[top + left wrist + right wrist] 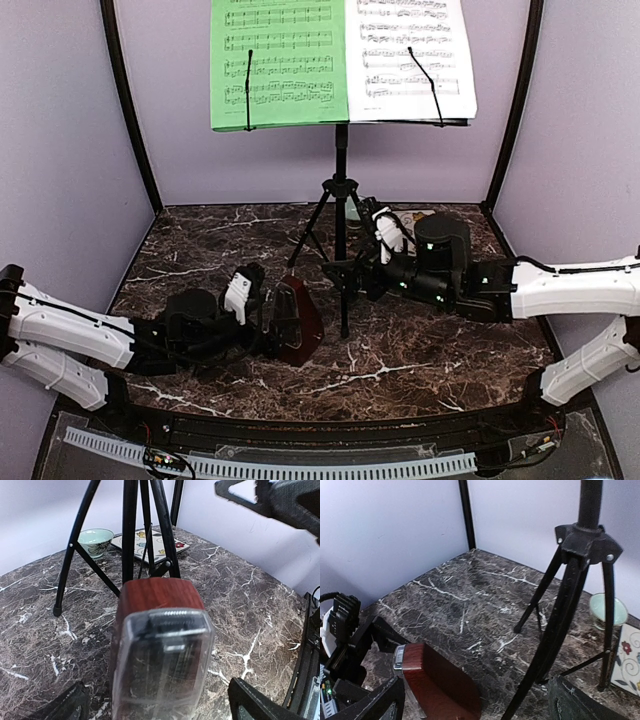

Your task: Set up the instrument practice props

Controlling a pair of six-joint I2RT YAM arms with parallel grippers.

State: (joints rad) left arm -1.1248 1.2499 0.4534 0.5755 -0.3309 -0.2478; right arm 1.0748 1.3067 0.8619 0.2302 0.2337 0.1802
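Left claw [156, 690] open around glossy red-brown wedge metronome [160, 600] | right claw [476, 692] spread, near black tripod stand [559, 610]

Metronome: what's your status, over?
Left gripper open, straddling metronome, clear of it. Right gripper open beside music stand. Metronome standing; stand's legs close by.

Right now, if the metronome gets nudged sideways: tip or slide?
Likely slides: the metronome stands on its wide base and tapers upward. The polished-looking marble tabletop probably offers little friction. Its clear front cover looks smooth, so a pinch there may slip.
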